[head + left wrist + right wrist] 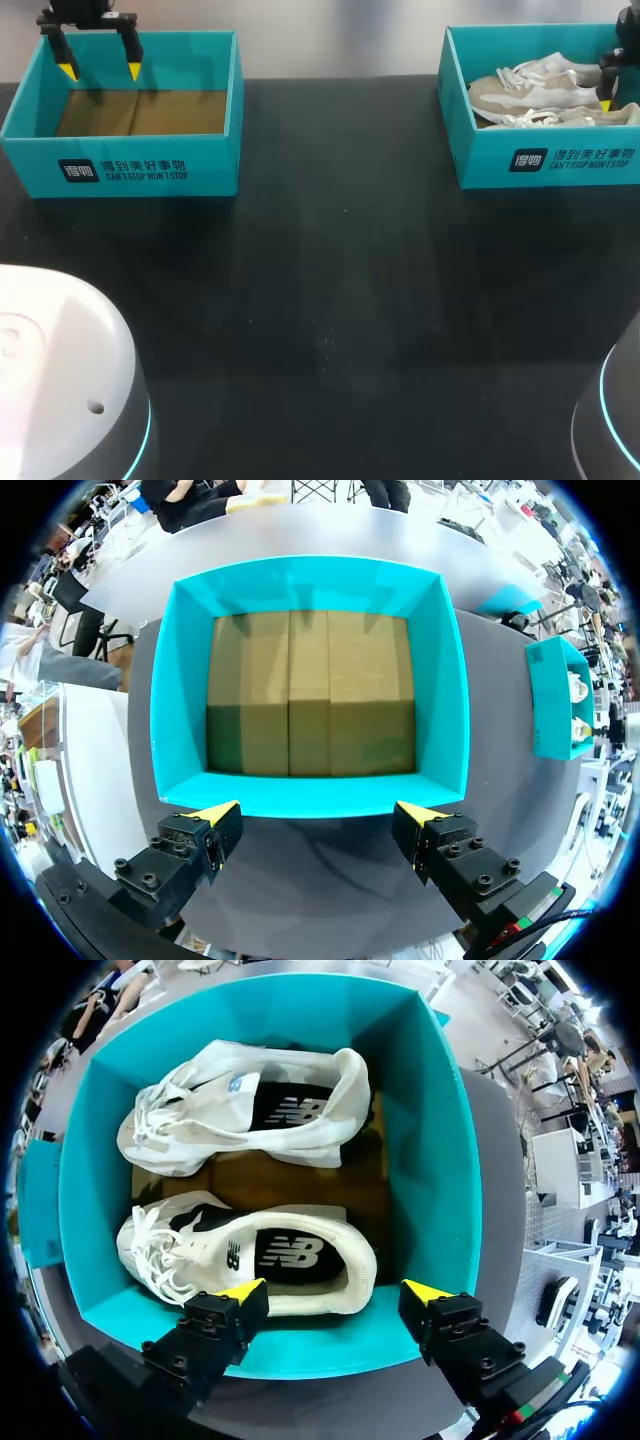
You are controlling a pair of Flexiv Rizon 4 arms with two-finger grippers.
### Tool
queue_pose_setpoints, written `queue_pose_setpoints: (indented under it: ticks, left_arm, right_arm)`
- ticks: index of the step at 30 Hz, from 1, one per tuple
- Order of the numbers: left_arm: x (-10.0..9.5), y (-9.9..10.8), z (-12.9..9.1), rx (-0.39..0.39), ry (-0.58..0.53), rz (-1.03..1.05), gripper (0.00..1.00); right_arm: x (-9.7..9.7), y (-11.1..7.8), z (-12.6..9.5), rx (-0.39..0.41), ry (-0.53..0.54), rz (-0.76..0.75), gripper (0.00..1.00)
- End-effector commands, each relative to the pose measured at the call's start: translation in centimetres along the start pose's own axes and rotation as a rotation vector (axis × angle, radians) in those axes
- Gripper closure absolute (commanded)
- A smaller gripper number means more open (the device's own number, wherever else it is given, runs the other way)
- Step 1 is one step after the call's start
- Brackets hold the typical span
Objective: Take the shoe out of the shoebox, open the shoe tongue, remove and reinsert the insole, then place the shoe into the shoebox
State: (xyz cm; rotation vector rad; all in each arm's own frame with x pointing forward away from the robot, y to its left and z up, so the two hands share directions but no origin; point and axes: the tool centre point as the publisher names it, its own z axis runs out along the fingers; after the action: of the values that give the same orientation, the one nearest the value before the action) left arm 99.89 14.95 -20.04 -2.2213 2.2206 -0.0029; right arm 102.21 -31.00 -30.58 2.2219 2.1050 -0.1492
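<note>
White shoe (pixel 260 1255) lies just ahead of the spread right fingers (pixel 243 1290), its length running finger to finger; left fingers (pixel 222 811), also spread, hang over the other box (pixel 310 795).

The left box (pixel 130 170) carries black print on its front wall — a square logo, a row of characters, and a line of capitals beneath. The right box (pixel 560 160) bears the same. Inside it, the near shoe (pixel 290 1253) and far shoe (pixel 297 1112) each show a white letter logo on a dark insole.

The shoebox (pixel 440 1190) is teal, the shoes (pixel 330 1130) cream with black insoles (pixel 290 1253), the table (pixel 330 300) black.
</note>
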Motion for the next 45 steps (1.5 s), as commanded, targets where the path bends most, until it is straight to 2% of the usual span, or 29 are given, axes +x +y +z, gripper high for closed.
queue_pose_setpoints:
  ticks: [1, 4, 8, 10, 16, 24, 33, 36, 45]
  left_arm:
    - [0.0, 0.0, 0.0, -0.001, 0.0, 0.0, 0.0]
    - [0.0, 0.0, 0.0, -0.001, 0.0, 0.0, 0.0]
    - [0.0, 0.0, 0.0, -0.001, 0.0, 0.0, 0.0]
    - [0.0, 0.0, 0.0, -0.001, 0.0, 0.0, 0.0]
    - [0.0, 0.0, 0.0, -0.001, 0.0, 0.0, 0.0]
    - [0.0, 0.0, 0.0, -0.001, 0.0, 0.0, 0.0]
    - [0.0, 0.0, 0.0, -0.001, 0.0, 0.0, 0.0]
    - [0.0, 0.0, 0.0, -0.001, 0.0, 0.0, 0.0]
    - [0.0, 0.0, 0.0, -0.001, 0.0, 0.0, 0.0]
  right_arm:
    - [-0.3, 0.5, 0.8, 0.01, 0.003, 0.004, 0.28]
    - [-0.7, 0.6, 1.2, 0.013, 0.005, 0.011, 0.27]
    - [-0.9, 0.5, 1.8, 0.019, 0.009, 0.014, 0.19]
    - [-1.1, 0.6, 2.2, 0.022, 0.011, 0.016, 0.19]
    - [-1.4, 0.7, 3.3, 0.025, 0.027, 0.022, 0.25]
    - [-1.6, 0.4, 4.5, 0.026, 0.049, 0.025, 0.22]
    - [-1.8, 0.5, 5.7, 0.025, 0.062, 0.026, 0.25]
    - [-1.8, 0.4, 6.0, 0.024, 0.067, 0.029, 0.3]
    - [-1.7, 0.4, 7.0, 0.024, 0.08, 0.03, 0.3]
